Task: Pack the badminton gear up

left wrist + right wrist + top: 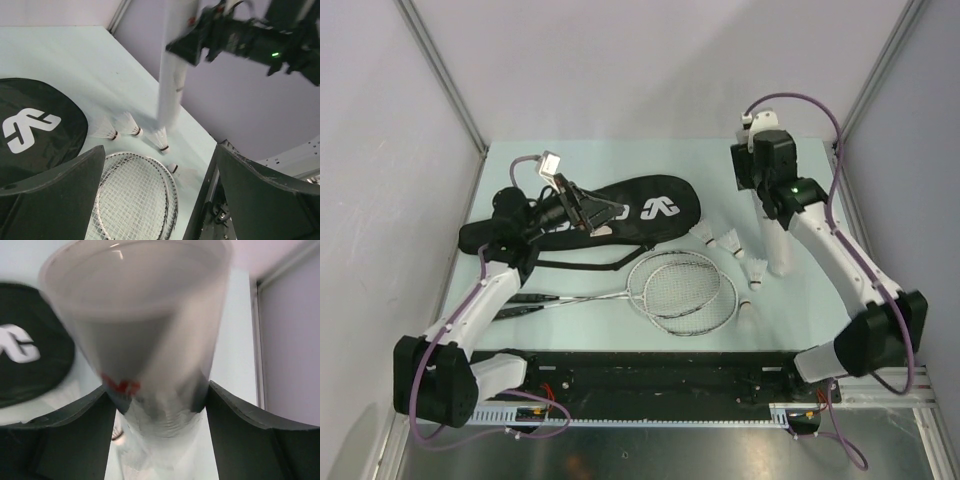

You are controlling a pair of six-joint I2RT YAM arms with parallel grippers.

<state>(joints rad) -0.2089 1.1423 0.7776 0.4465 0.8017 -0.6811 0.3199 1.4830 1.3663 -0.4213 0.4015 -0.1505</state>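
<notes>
Your right claw point(159, 390) grips the white tube point(780, 245), upright on the right, just beside the shuttlecocks point(730, 240). Your left claw point(160, 149) hangs wide open over the black bag point(650, 205), far left.

On the left we see a black bag point(675, 190) with a white logo point(661, 208). The rackets point(685, 290) nearer us have silver-white frames, white criss-cross strings and black handles. The shuttlecocks point(728, 241) are white with dark bands. The tube point(145, 330) on the right is cloudy white with a red mark. The table point(600, 165) is pale green.
</notes>
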